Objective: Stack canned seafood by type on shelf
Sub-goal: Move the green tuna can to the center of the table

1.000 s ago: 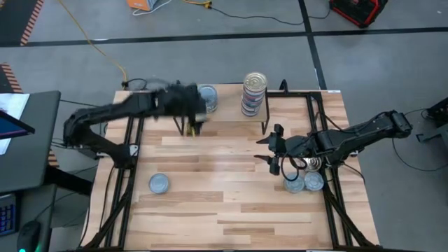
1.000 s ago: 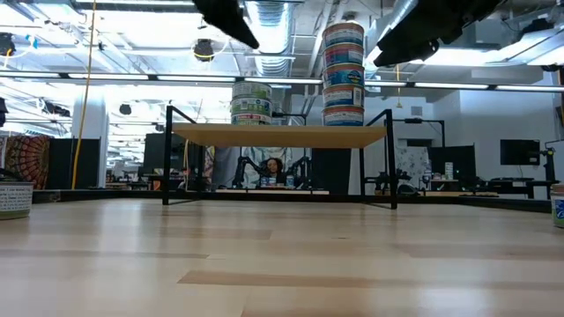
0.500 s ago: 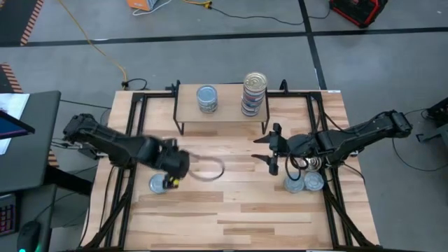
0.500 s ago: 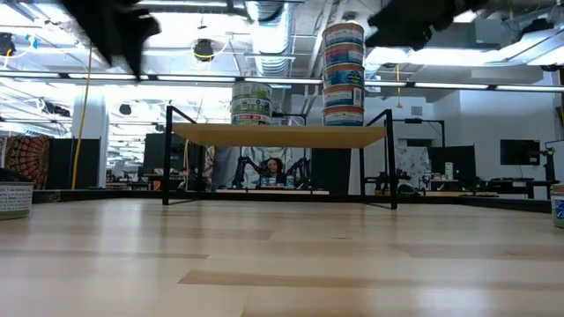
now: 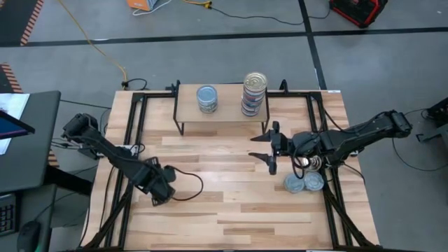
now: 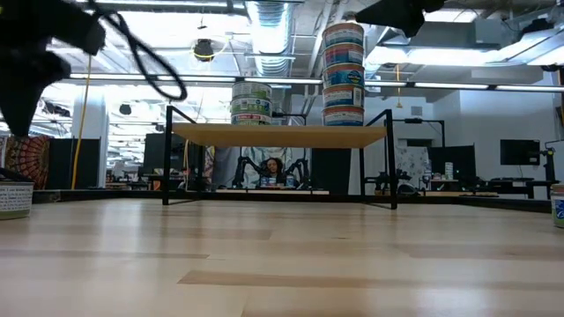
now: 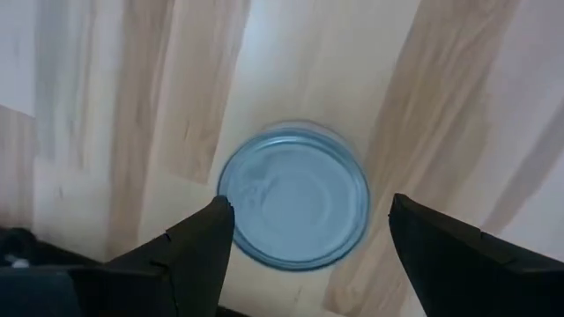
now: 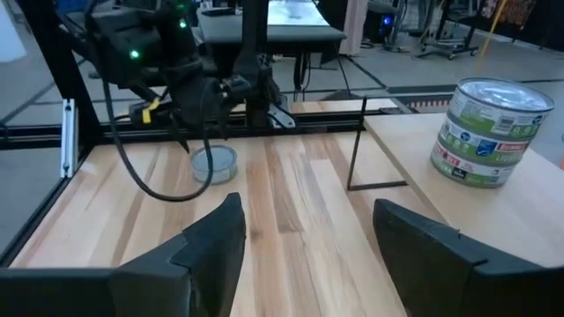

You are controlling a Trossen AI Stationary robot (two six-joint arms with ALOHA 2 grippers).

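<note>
One blue-topped can (image 7: 293,195) stands on its base near the table's left edge; in the low view it is the can (image 6: 13,198) at the far left. My left gripper (image 7: 304,233) hangs open just above it and points down, one finger on either side, touching nothing. From overhead the left gripper (image 5: 159,193) hides the can. On the shelf (image 5: 222,110) stand a short stack (image 5: 206,99) and a tall stack (image 5: 255,92). My right gripper (image 5: 269,148) hovers open and level right of the table's middle, with nothing between its fingers.
Two loose cans (image 5: 294,183) (image 5: 314,180) stand on the table near its right edge, and a third (image 5: 313,163) shows partly under the right arm. A black cable loops off the left arm (image 5: 189,183). The middle of the tabletop (image 5: 224,203) is bare wood.
My left gripper has swung from the shelf's left end toward the near left of the table. It has sunk and turned to point down over the single can. My right gripper has tipped up a little where it is. No can has moved.
</note>
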